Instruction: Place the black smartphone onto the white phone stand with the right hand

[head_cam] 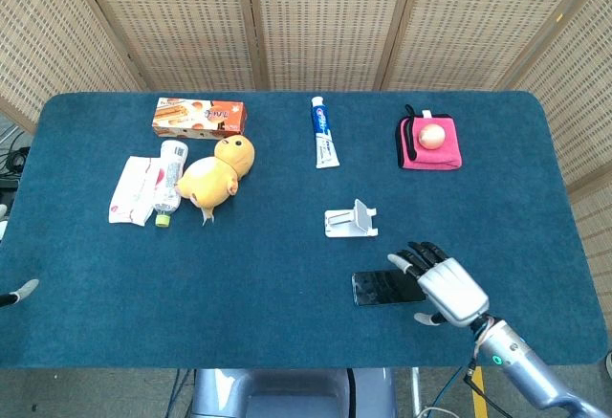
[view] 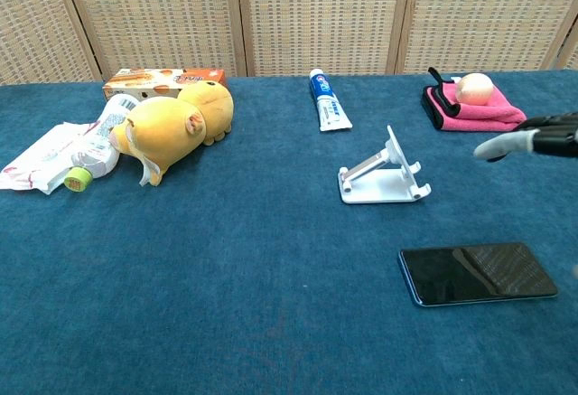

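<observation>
My right hand [head_cam: 448, 289] hangs over the right end of the black smartphone [head_cam: 382, 287], fingers [head_cam: 411, 257] spread and holding nothing; from the chest camera only its fingertips show at the right edge, well above the table [head_cam: 287, 275], so I judge there is no contact yet. The phone lies flat, screen up, long side running left to right, just in front of the white phone stand [head_cam: 350, 219], which stands with its back plate tilted to the left and its lip facing right.

The step in hand is the pickup, and a flat, thin, glossy slab on cloth is the hard part. I want to come down with my thumb along the near long edge and my other fingers over the far long edge, pinching across the width, not pressing on the glass. The cloth should give a little, which helps me get under the edges. I should grip near the phone's middle so it does not tip when lifted.

The stand looks light, so a careless sweep would knock it. When I carry the phone over, I want it tilted to match the back plate, lower edge going into the lip first.

My left hand [head_cam: 19, 293] barely shows at the table's left edge; I cannot tell how its fingers lie.
</observation>
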### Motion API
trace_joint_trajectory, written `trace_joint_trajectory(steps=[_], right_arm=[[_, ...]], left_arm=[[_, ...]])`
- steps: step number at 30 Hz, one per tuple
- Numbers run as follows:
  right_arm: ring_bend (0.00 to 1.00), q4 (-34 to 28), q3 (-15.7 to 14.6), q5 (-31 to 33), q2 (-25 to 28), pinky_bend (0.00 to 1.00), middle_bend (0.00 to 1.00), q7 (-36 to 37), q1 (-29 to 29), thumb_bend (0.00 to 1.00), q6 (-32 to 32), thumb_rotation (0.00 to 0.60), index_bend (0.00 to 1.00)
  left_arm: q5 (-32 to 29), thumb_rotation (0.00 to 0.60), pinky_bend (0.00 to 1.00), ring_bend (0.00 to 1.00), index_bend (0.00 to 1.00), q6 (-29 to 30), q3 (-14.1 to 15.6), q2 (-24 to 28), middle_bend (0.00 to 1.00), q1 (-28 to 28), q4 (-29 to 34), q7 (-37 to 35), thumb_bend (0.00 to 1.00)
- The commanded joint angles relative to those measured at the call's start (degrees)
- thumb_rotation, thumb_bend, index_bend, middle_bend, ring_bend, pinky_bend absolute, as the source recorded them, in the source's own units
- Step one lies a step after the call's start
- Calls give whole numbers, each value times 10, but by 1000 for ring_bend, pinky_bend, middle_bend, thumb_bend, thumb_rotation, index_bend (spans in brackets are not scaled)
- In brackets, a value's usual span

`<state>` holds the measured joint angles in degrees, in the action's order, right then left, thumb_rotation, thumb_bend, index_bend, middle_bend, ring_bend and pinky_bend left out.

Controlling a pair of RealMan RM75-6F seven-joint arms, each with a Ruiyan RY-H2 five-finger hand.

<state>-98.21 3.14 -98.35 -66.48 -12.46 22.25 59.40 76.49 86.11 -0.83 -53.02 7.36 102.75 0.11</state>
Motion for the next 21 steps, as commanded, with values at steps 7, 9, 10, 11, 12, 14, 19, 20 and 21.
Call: trace_joint_trajectory(steps=[7, 9, 10, 11, 12, 14, 19, 20, 21], right_arm=[[209, 7, 40, 146, -106, 194, 269, -176, 60, 0, -103, 600, 184], [229, 11, 40, 169, -122, 205, 288, -205, 68, 0, -110, 600, 196], [239, 12, 40, 178, -128, 210, 297, -215, 70, 1, -112, 600, 203], [243, 13, 40, 191, -134, 212, 301, -229, 73, 1, -114, 600, 207], [247, 13, 39, 199, -138, 212, 305, -237, 75, 2, -115, 600, 212], [249, 13, 38, 222, -148, 213, 306, -262, 81, 2, -114, 600, 216], [249, 9, 29, 269, -167, 213, 302, -313, 94, 2, -108, 600, 216], [249, 9, 28, 274, -169, 213, 301, -317, 95, 2, -106, 600, 216], [249, 9, 26, 280, -171, 213, 300, -323, 97, 2, -104, 600, 216]], left_arm=[[-12, 600, 0, 0, 0, -18, -9, 5, 0, 2, -4, -7, 0], [-13, 600, 0, 0, 0, -22, -11, 6, 0, 2, -5, -11, 0], [-13, 600, 0, 0, 0, -23, -12, 7, 0, 2, -6, -11, 0], [-13, 600, 0, 0, 0, -25, -12, 7, 0, 1, -6, -13, 0], [-13, 600, 0, 0, 0, -26, -13, 8, 0, 1, -6, -13, 0], [-13, 600, 0, 0, 0, -29, -14, 9, 0, 1, -7, -14, 0], [-10, 600, 0, 0, 0, -33, -16, 10, 0, -1, -6, -14, 0], [-10, 600, 0, 0, 0, -33, -17, 10, 0, -1, -6, -14, 0], [-9, 600, 0, 0, 0, -33, -17, 10, 0, -2, -5, -14, 0]])
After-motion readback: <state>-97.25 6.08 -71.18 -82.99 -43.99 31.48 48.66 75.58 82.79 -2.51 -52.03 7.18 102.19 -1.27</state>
